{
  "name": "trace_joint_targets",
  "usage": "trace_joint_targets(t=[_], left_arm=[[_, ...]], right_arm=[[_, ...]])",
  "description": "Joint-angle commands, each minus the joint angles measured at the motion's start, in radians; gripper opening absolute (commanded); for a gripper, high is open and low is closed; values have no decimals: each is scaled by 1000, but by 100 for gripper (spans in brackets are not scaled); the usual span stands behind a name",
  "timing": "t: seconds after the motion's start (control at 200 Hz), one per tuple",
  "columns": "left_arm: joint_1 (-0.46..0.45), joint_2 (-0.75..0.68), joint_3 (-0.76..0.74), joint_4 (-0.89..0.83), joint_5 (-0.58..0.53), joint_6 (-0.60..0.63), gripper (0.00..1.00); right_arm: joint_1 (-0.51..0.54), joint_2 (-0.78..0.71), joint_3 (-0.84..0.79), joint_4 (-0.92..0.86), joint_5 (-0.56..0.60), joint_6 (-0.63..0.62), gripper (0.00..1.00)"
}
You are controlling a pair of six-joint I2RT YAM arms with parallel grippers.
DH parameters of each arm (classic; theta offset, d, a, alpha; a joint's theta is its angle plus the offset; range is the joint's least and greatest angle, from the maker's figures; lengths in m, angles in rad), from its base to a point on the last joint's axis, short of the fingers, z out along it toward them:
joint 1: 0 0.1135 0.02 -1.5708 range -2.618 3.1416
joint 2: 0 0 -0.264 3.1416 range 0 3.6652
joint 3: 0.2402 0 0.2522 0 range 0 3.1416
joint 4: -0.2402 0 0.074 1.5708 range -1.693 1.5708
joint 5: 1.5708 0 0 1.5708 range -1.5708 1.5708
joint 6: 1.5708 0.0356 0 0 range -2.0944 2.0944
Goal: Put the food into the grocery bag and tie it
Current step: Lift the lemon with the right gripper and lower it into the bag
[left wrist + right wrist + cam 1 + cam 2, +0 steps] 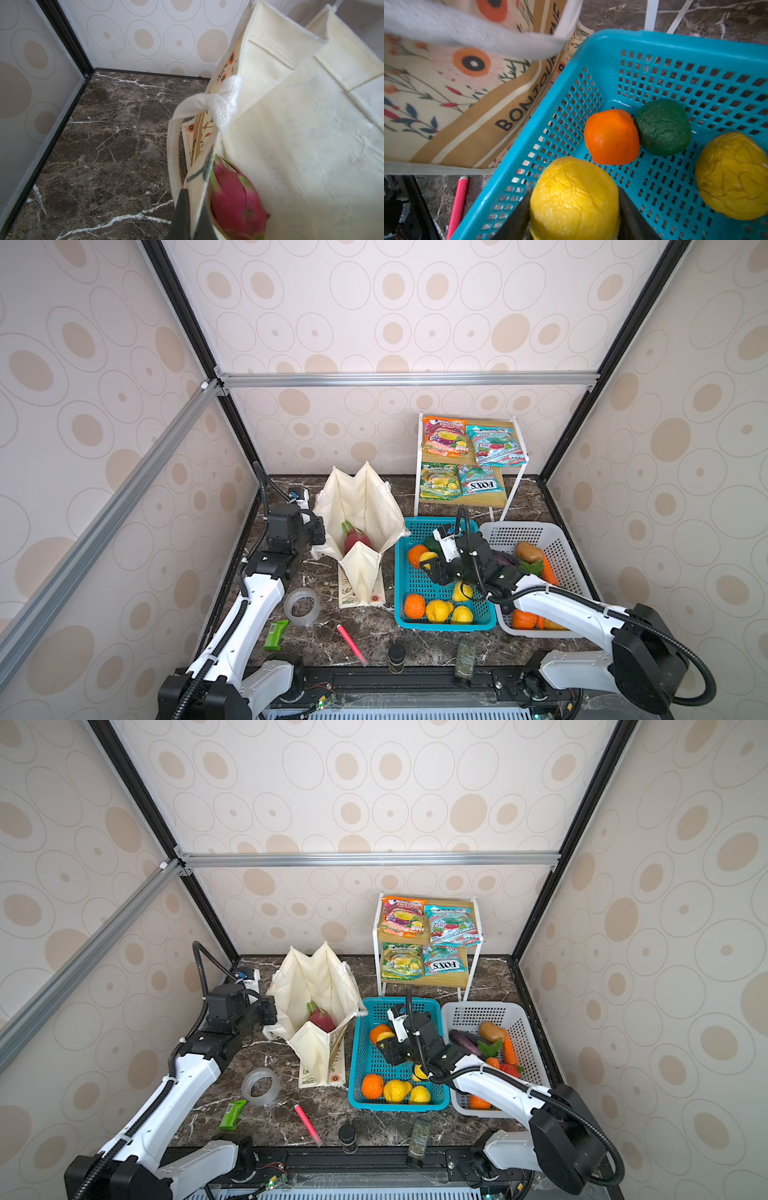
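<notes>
Front of the marble table (316,649): dark jar (397,657), label too small to read, pink pen (351,642), green bar (275,635), tape roll (301,605). The teal basket (440,627) holds orange, yellow and dark green fruit. Over it, the right gripper (574,209) has its jaws pressed on both sides of a yellow citrus (574,195) at the basket's left side; can't tell if it is lifted. The white basket (523,531) just right of it holds an eggplant (463,1040), a carrot and other veg. The bag (365,497) stands upright left of the teal basket, long axis vertical, mouth open upward; its tan band reads "BONJOUR", the rest cut off. Inside is a dragon fruit (355,540), green tip up. The left gripper (192,207) has its jaws pressed together, pinching the bag's left rim. On the far shelf (496,499), four packets (444,435) lie flat, two per tier; one reads "MINT BLOSSOM", and one on the lower tier reads "FOX'S" upside down.
</notes>
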Motion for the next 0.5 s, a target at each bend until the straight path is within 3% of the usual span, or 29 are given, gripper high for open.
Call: trace_joint_targets(t=[0.0,0.27,0.495], left_arm=[[5,-27,14,46,15,5,0],[4,-26,14,45,18,5,0],[5,-29,13,50,32,2,0]], right_arm=[[-1,-55,98,-102,7,-8,51],[64,27,486,-256,26,-75,50],[151,318,826,-308,27,-110,51]])
